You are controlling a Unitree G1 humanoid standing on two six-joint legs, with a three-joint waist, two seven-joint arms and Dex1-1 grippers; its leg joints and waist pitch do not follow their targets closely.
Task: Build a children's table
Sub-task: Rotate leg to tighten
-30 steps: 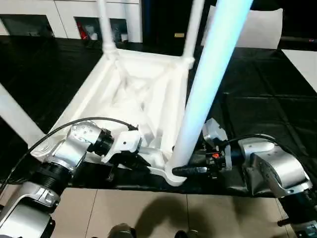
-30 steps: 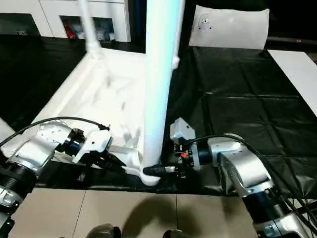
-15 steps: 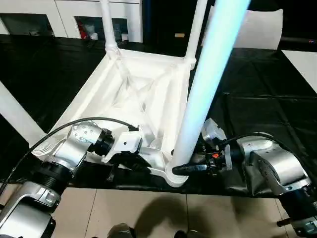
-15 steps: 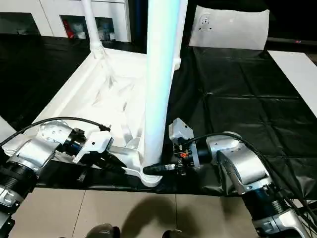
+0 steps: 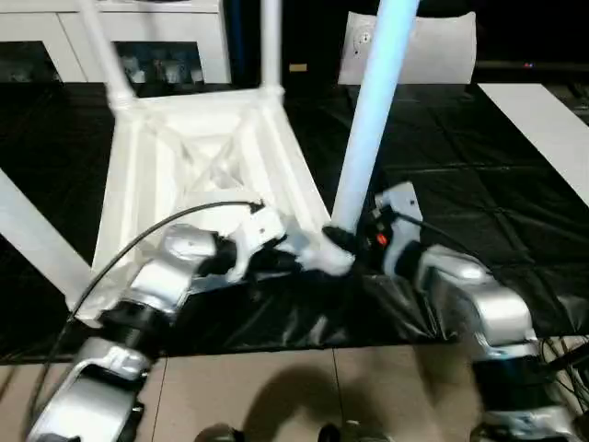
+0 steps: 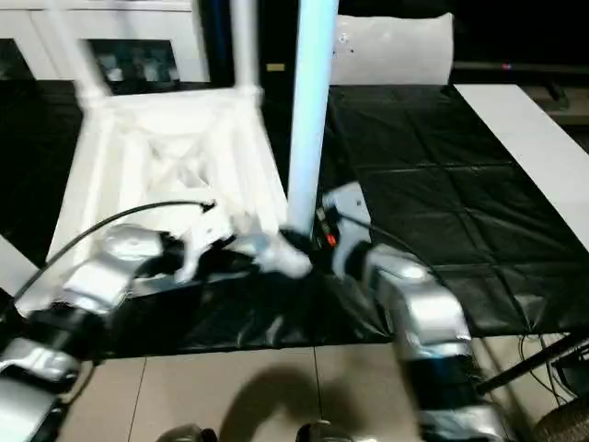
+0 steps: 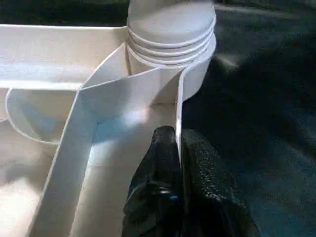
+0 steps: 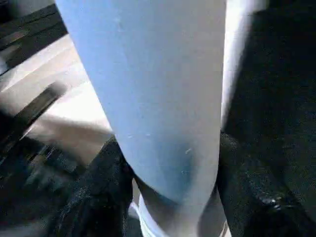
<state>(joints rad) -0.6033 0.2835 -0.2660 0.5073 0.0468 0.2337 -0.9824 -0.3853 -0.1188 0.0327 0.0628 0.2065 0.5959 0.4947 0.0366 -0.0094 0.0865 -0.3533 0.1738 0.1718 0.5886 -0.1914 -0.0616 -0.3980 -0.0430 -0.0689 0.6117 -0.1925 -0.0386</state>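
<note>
The upturned white ribbed plastic tabletop [image 5: 198, 157] has swung leftward; left gripper [image 7: 174, 148] pinches its rim wall, right gripper [image 8: 168, 197] clasps the white tapered tube leg [image 5: 368, 120].

text: none legible | labels: none legible | brands: none legible | numbers: none legible | signs: none legible
</note>
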